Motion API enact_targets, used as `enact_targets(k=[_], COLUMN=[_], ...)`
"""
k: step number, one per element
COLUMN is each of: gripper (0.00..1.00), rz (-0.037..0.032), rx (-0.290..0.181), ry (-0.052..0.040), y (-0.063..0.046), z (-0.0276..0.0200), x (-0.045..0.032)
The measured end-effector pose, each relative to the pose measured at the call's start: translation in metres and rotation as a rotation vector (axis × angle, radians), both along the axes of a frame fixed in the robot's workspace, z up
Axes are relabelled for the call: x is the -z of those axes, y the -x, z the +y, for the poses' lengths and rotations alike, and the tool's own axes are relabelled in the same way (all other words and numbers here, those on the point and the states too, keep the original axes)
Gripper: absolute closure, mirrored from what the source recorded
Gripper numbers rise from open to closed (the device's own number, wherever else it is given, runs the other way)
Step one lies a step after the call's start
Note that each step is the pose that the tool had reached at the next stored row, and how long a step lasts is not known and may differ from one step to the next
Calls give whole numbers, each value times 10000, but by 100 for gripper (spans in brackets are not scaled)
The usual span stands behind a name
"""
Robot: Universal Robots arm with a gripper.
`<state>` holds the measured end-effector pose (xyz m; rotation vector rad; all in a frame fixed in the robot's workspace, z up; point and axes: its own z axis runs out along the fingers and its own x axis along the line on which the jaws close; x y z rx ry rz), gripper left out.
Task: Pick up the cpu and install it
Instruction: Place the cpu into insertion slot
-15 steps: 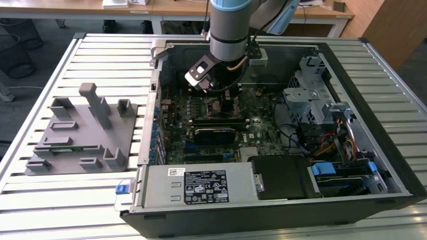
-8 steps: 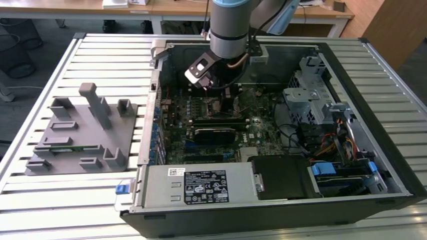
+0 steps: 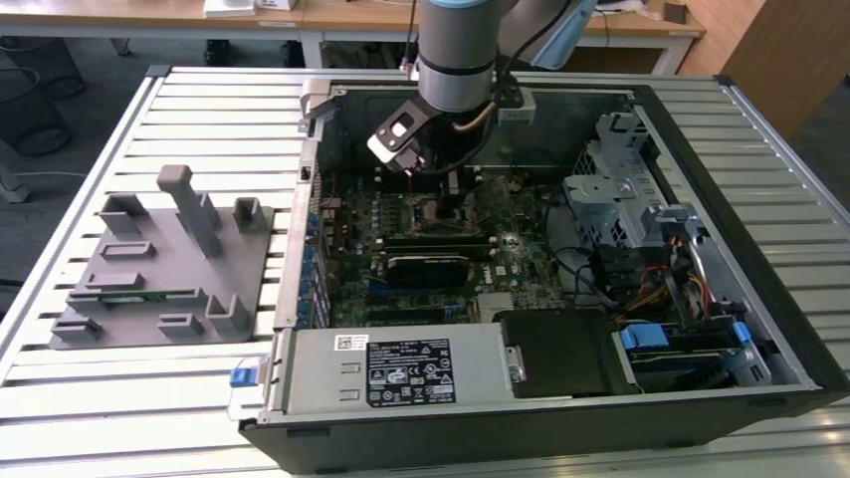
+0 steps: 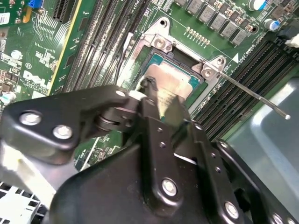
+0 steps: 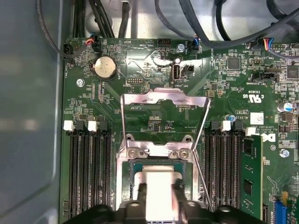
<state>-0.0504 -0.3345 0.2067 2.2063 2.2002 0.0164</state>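
Observation:
The cpu (image 5: 160, 179), a flat square chip with a silver top, lies in the open socket (image 5: 126, 158) on the green motherboard. My gripper (image 5: 160, 199) reaches down over it, its black fingers still apart over the silver top. In the second wrist view a finger (image 4: 154, 105) covers part of the cpu (image 4: 176, 83). In the exterior view the gripper (image 3: 428, 177) hangs inside the open computer case, above the middle of the board.
The socket's metal load plate (image 5: 163, 95) is swung open and its lever (image 4: 254, 95) sticks out sideways. Memory slots flank the socket, with a green memory stick (image 5: 251, 179) in one. A grey fixture block (image 3: 159, 264) lies outside the case on the exterior view's left.

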Motion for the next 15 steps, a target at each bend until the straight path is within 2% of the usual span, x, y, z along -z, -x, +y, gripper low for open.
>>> enact_targets(k=[2, 3, 5, 15], gripper=[77, 77, 89, 89], rz=[1, 2, 2, 6], rx=[-1, -1, -1, 2], ry=[-1, 0, 0, 0], y=[0, 0, 0, 0], z=[0, 0, 0, 0], x=[-10, -17, -28, -43])
